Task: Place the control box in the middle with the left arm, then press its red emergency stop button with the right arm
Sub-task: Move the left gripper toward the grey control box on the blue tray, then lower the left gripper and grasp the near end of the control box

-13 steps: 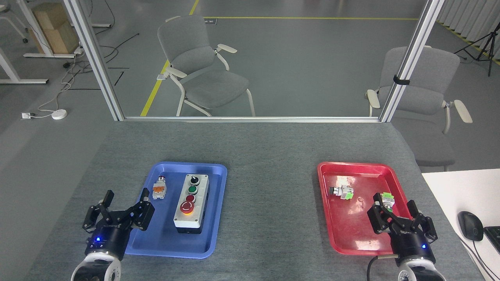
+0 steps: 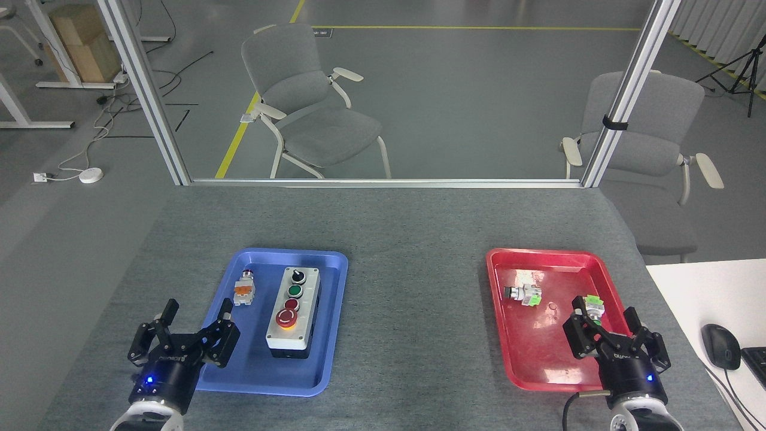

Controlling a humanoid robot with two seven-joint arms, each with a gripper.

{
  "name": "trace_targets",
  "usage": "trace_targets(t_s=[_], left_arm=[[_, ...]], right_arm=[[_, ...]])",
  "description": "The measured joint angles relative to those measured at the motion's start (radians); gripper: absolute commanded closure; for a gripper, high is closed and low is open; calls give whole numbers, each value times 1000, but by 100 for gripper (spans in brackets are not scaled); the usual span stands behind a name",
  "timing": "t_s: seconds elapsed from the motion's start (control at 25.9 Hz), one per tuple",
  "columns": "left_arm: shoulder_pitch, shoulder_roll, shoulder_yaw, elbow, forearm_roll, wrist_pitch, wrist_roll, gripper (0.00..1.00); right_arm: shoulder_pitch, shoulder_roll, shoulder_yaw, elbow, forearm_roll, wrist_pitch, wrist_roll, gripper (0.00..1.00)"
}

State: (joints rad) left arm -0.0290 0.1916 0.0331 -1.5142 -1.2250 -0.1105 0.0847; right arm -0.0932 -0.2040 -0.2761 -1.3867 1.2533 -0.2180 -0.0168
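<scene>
Grey polished floor (image 2: pixel 479 108) with yellow line markings (image 2: pixel 239 137). Two grey armchairs (image 2: pixel 311 108) (image 2: pixel 652 137) beyond aluminium frame posts (image 2: pixel 143 90). Cardboard boxes (image 2: pixel 84 42) far left, loose cables (image 2: pixel 102 131) on floor, tripod (image 2: pixel 742 66) far right. Even, diffuse light.

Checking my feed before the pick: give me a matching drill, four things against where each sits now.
Things:
1. control box
2. left gripper
3. right gripper
4. computer mouse

Places:
A. on the white desk, far right
B. lying in the blue tray
C. over the red tray's near right corner
D. at the blue tray's left edge

Pairs: 1-B, 2-D, 3-C, 4-A
</scene>
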Motion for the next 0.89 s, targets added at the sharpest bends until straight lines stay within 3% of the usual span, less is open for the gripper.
trace_targets(t_s=[0.15, 0.35, 0.54, 0.89], left_arm=[[67, -14, -58, -20, -143, 3, 0, 9], [62, -113, -117, 45, -319, 86, -63, 9], [-48, -180, -128, 203, -351, 161, -186, 9], [-103, -191, -124, 282, -328, 183, -224, 7]], right_arm=[[0, 0, 0, 0, 0, -1, 0, 2], [-3, 0, 0, 0, 0, -4, 2, 2], [-20, 0, 0, 0, 0, -6, 3, 2], [-26, 0, 0, 0, 0, -5, 3, 2]])
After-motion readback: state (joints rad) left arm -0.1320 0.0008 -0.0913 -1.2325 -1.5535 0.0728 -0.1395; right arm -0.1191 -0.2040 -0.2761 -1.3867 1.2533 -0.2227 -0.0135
